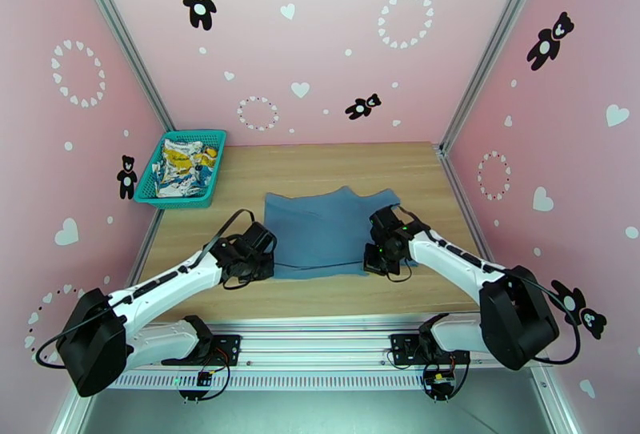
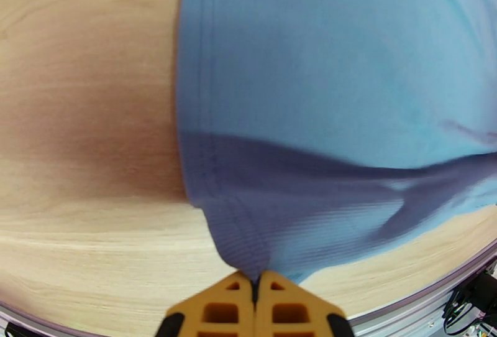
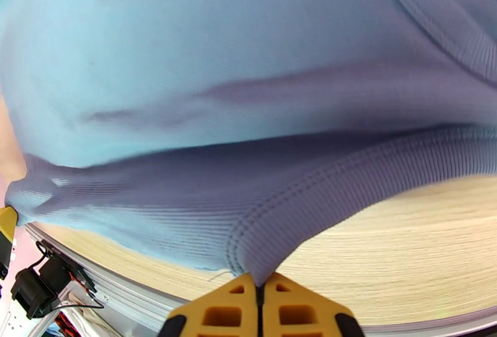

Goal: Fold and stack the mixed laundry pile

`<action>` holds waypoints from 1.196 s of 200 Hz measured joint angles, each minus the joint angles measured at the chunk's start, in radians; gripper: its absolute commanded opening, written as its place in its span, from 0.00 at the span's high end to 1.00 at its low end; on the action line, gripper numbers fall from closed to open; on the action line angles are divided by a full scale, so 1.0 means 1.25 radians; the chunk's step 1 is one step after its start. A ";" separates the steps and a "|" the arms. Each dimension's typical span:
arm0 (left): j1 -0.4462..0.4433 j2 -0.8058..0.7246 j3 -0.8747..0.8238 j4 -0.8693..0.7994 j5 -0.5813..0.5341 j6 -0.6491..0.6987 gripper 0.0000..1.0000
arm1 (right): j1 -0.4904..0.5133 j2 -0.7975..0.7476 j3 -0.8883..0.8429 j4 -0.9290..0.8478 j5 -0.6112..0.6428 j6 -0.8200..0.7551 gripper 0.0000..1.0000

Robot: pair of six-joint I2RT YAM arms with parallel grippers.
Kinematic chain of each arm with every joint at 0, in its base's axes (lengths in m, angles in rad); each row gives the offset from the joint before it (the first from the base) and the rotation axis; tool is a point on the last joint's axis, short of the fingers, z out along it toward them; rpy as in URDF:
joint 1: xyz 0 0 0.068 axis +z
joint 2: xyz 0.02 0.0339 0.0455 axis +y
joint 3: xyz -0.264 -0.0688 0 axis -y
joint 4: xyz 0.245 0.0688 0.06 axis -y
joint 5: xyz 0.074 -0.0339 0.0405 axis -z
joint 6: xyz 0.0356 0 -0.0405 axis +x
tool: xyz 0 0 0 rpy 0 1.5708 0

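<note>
The dusty-blue tank top (image 1: 324,231) lies spread flat in the middle of the wooden table. My left gripper (image 1: 260,267) is shut on its near left corner; in the left wrist view the ribbed hem (image 2: 245,251) is pinched between the yellow fingertips (image 2: 217,310). My right gripper (image 1: 382,263) is shut on the near right corner, where the hem (image 3: 261,245) runs into the closed yellow fingertips (image 3: 298,313). The white cloth with yellow-and-blue print (image 1: 182,165) lies crumpled in the teal basket (image 1: 152,187) at the back left.
The teal mesh basket stands against the left pink wall. Bare wood (image 1: 320,163) lies behind the tank top and a strip (image 1: 336,295) runs in front of it up to the metal rail (image 1: 320,343) at the near edge.
</note>
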State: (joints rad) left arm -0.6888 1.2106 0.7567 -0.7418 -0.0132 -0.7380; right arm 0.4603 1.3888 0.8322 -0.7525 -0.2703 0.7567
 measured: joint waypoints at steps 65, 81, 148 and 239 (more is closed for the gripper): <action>0.064 0.057 0.063 0.018 0.001 0.035 1.00 | -0.035 0.100 0.142 -0.078 0.012 -0.096 0.95; 0.082 0.067 0.072 0.024 0.001 0.044 1.00 | -0.048 0.119 0.176 -0.092 0.013 -0.115 0.94; 0.128 0.185 0.140 0.075 0.005 0.095 1.00 | -0.069 0.246 0.263 -0.095 0.009 -0.177 0.58; 0.147 0.290 0.157 0.147 0.013 0.109 1.00 | -0.367 -0.026 0.107 -0.151 0.007 -0.223 0.49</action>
State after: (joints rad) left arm -0.5053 1.5730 0.9524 -0.5579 0.0029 -0.6018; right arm 0.0010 1.3567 0.9657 -0.9413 -0.2611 0.4782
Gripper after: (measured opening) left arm 0.046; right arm 0.511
